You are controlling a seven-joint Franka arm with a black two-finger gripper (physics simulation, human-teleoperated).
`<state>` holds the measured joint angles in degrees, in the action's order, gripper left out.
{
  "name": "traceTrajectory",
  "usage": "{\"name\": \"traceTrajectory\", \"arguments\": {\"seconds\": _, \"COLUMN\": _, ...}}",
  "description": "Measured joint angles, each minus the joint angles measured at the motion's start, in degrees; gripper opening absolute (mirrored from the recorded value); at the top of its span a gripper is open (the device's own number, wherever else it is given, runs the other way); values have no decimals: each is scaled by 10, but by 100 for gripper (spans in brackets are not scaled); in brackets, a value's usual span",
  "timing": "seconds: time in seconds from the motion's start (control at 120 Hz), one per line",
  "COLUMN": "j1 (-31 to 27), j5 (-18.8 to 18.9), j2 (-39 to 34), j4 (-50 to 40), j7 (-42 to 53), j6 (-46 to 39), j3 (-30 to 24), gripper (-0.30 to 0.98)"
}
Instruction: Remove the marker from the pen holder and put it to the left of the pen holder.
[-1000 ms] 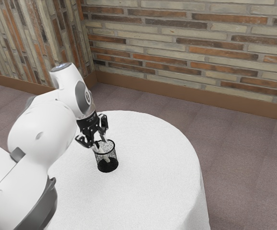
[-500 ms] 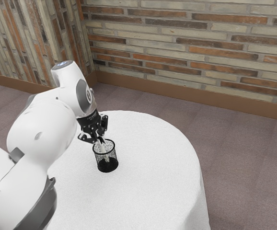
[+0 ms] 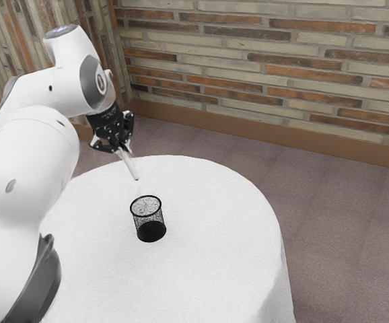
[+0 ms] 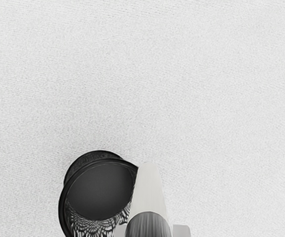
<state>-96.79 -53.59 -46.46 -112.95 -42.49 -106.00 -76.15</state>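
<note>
My gripper (image 3: 119, 147) is up in the air above the table in the exterior view, shut on the upper end of the marker (image 3: 129, 165). The pale marker slants down from it, its tip clear of the pen holder (image 3: 147, 217) and above its rim. That black mesh holder stands upright on the table. In the wrist view the marker (image 4: 150, 190) runs out from the gripper (image 4: 151, 231), beside the round opening of the pen holder (image 4: 62, 210), whose dark floor is visible.
A white cloth covers the round table (image 3: 215, 249), which extends around the holder. Behind it are carpeted floor (image 3: 342, 229) and a brick wall (image 3: 268, 67). The arm comes in from the exterior view's left.
My gripper has closed on the marker and risen toward the exterior view's upper left, drawing it out of the pen holder. The holder has stayed where it was.
</note>
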Motion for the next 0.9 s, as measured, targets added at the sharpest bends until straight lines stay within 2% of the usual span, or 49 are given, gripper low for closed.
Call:
{"name": "traceTrajectory", "arguments": {"seconds": 0.133, "j1": -41, "j5": 67, "j2": 0, "j4": 18, "j7": -5, "j6": -6, "j3": -9, "gripper": -9}}
{"name": "traceTrajectory", "arguments": {"seconds": 0.3, "j1": -117, "j5": 121, "j2": -11, "j4": 16, "j7": -11, "j6": -97, "j3": -95, "gripper": -9}}
{"name": "traceTrajectory", "arguments": {"seconds": 0.417, "j1": -175, "j5": 138, "j2": -47, "j4": 16, "j7": -16, "j6": -180, "j3": -155, "gripper": -9}}
{"name": "traceTrajectory", "arguments": {"seconds": 0.667, "j1": -220, "j5": 146, "j2": -137, "j4": 19, "j7": -36, "j6": -319, "j3": -268, "gripper": -9}}
{"name": "traceTrajectory", "arguments": {"seconds": 0.817, "j1": -218, "j5": 137, "j2": -149, "j4": 20, "j7": -42, "j6": -374, "j3": -282, "gripper": 24}}
{"name": "traceTrajectory", "arguments": {"seconds": 0.9, "j1": -215, "j5": 131, "j2": -148, "j4": 20, "j7": -43, "j6": -392, "j3": -278, "gripper": 39}}
